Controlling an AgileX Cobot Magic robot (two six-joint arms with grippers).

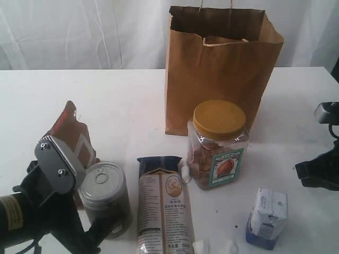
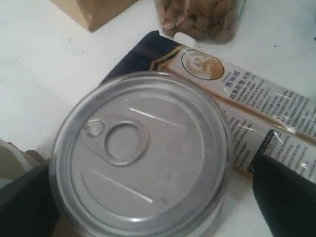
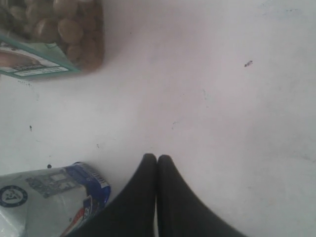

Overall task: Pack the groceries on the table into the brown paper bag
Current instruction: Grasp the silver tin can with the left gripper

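Note:
The brown paper bag [image 1: 222, 69] stands upright and open-topped at the back of the white table [image 1: 122, 100]. In front of it are a yellow-lidded nut jar [image 1: 218, 145], a long noodle packet [image 1: 164, 206] lying flat, a dark pull-tab can [image 1: 105, 193], a brown pouch [image 1: 71, 135] and a small blue-white carton [image 1: 267, 217]. My left gripper [image 2: 148, 197] is open, one finger on each side of the can [image 2: 143, 153], with a gap showing at the finger [image 2: 286, 197] nearer the packet [image 2: 256, 103]. My right gripper [image 3: 157, 159] is shut and empty above bare table beside the carton [image 3: 49, 197].
Small white lumps [image 1: 201, 246] lie by the near end of the noodle packet, and another [image 1: 185, 172] sits between the packet and the jar. A white curtain hangs behind the table. The jar [image 3: 49, 34] stands a short way from my right gripper [image 1: 312, 172].

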